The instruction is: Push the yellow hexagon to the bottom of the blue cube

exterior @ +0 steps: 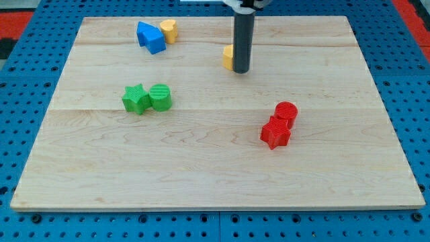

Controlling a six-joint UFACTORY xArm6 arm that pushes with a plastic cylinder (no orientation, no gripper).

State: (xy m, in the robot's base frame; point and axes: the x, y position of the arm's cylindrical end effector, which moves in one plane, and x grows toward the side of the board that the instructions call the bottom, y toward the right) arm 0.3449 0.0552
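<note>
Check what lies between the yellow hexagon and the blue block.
Camera view: bare board only between yellow hexagon and blue block; a yellow heart touches the blue block's right side.

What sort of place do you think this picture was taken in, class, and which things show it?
Probably a robotics lab bench. A wooden board lies on a blue perforated surface, small printed blocks such as the red star are scattered on it, and my tip rests beside a yellow block.

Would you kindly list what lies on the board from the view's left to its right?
Green star → blue blocks → green cylinder → yellow heart → yellow hexagon → my tip, touching the hexagon's right side → red pair.
</note>
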